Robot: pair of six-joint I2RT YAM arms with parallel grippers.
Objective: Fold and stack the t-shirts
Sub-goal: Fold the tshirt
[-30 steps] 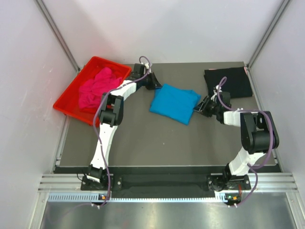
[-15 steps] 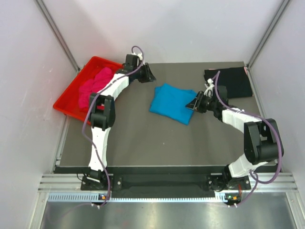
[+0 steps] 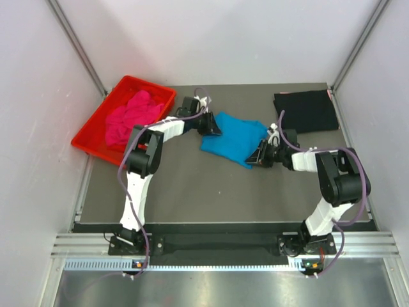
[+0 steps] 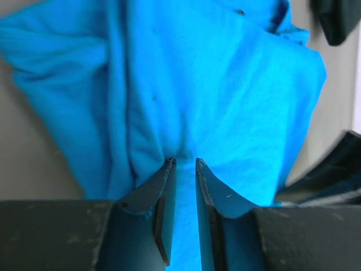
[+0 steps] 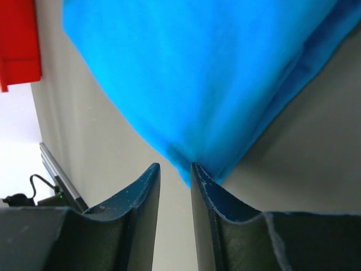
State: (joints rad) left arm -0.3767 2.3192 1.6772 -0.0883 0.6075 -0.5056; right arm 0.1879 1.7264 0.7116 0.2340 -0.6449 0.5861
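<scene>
The turquoise-blue t-shirt (image 3: 233, 137) lies folded at mid-table. My left gripper (image 3: 214, 126) is over the middle of its left edge. In the left wrist view the jaws (image 4: 183, 162) stand a narrow gap apart over the blue cloth (image 4: 197, 84). My right gripper (image 3: 255, 155) is at the shirt's near-right corner. In the right wrist view its jaws (image 5: 175, 165) stand a narrow gap apart. The cloth's pointed corner (image 5: 192, 84) just reaches between the tips, with table showing through the gap. The black t-shirt (image 3: 307, 110) lies folded at the far right. The magenta-pink t-shirt (image 3: 131, 118) is crumpled in the tray.
The red plastic tray (image 3: 163, 94) sits at the far left corner, partly off the dark table mat (image 3: 211, 192). White enclosure walls and metal posts close in both sides and the back.
Both arms have come back in to the turquoise shirt. The left gripper moved from near the tray to the shirt's left edge. The right gripper moved down to the near-right corner.
</scene>
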